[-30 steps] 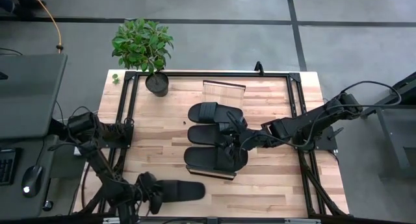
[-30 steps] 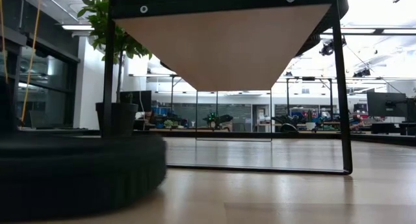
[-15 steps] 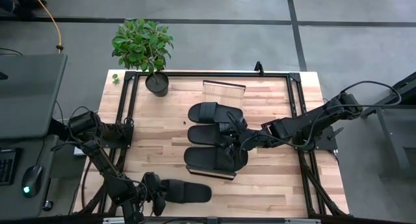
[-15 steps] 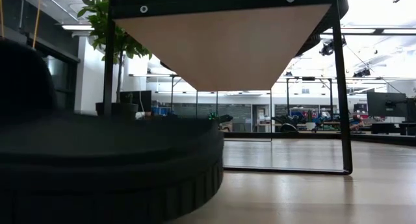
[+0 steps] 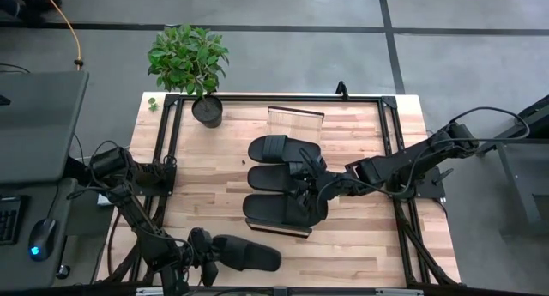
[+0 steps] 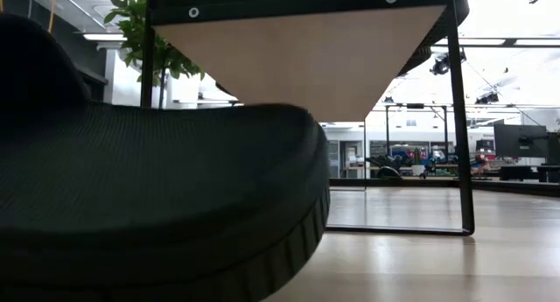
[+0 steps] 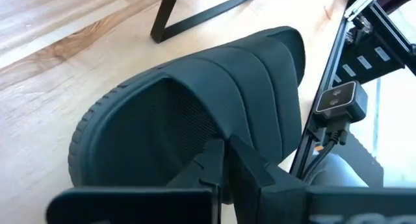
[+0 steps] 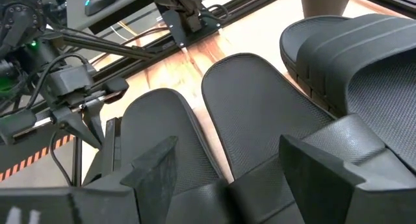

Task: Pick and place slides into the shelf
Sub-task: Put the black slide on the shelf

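Three black slides (image 5: 283,180) lie side by side on the shelf (image 5: 296,117) in the middle of the table. A fourth slide (image 5: 250,254) is near the table's front edge, with my left gripper (image 5: 211,251) shut on it; its ribbed strap (image 7: 240,74) fills the left wrist view. In the low view its sole (image 6: 175,206) looms close in front of the shelf's underside (image 6: 306,57). My right gripper (image 5: 312,190) hovers open over the right ends of the shelved slides, its fingers either side of one sole (image 8: 260,107). My left gripper pinches the strap's edge (image 7: 207,134) between its two fingers, one finger (image 7: 209,160) in the opening under the strap and the other on top. The fingers come slanting down from the table's left, along the slide. Whether the sole is clear of the table I cannot tell.
A potted plant (image 5: 207,110) stands at the table's far left corner. A dark frame (image 5: 167,150) runs along the table's edges. A small camera (image 7: 338,100) sits on the rail at the near edge. Bare wood (image 5: 206,193) lies between the shelf and the left frame.
My left gripper has gone a little toward the table's right edge with the fourth slide. The slide's free end has travelled right along the front edge and now fills far more of the low view.
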